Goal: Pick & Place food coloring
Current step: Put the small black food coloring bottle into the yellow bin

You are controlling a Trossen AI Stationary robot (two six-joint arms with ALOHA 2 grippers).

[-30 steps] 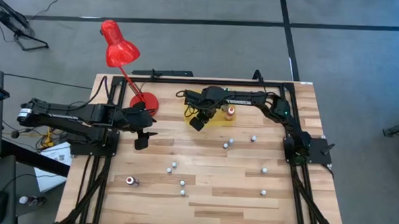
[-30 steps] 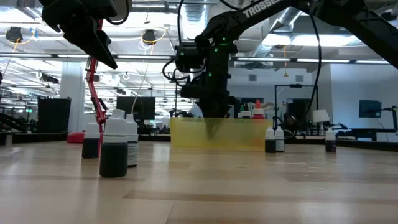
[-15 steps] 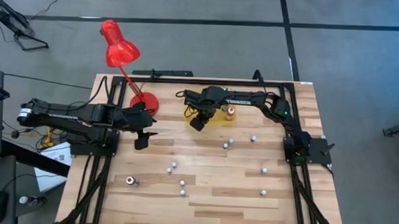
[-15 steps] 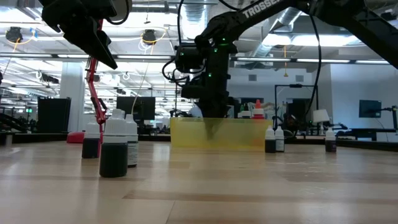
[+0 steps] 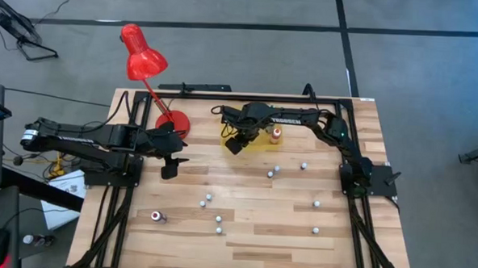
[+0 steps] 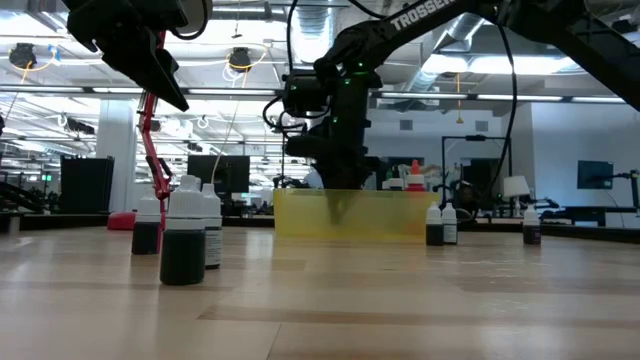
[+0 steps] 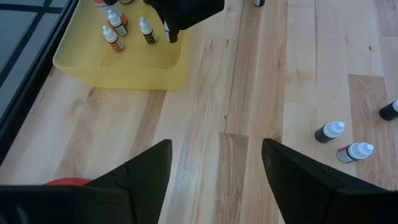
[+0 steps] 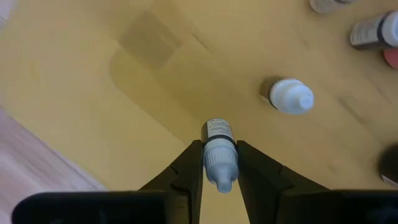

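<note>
Right gripper (image 8: 219,163) is over the yellow tray (image 7: 93,62) at the back of the table (image 5: 299,234), fingers (image 8: 186,168) pinched on one small bottle (image 8: 219,149). They clamp it by the pale cap, with the body hanging toward the tray floor. From the wrist view I'd say it's near the floor but can't tell if it's touching. Step in hand looks like the drop-off.

Left gripper (image 7: 214,165) waits above the left side of the table near the red lamp (image 5: 141,57), jaws spread wide, nothing in them.

Rest of the food coloring: a few bottles already stand in the tray (image 7: 112,34); the others are scattered over the table's front half (image 5: 212,201), mostly upright, at least one on its side (image 5: 158,217).

Handling, my read:
- Bottles look like light rigid plastic — weight is no issue, tipping is. Narrow base, tall body, so any sideways nudge on approach or release likely knocks one over.
- Smooth round walls — probably slippery in a two-finger pinch. The neck under the cap looks like the best hold, since the cap's shoulder stops it sliding down.
- Not fragile, but a hard squeeze on the body could force dye out if a cap is loose.
- Release low and square, clear of the standing bottles (image 8: 289,96) nearby.
</note>
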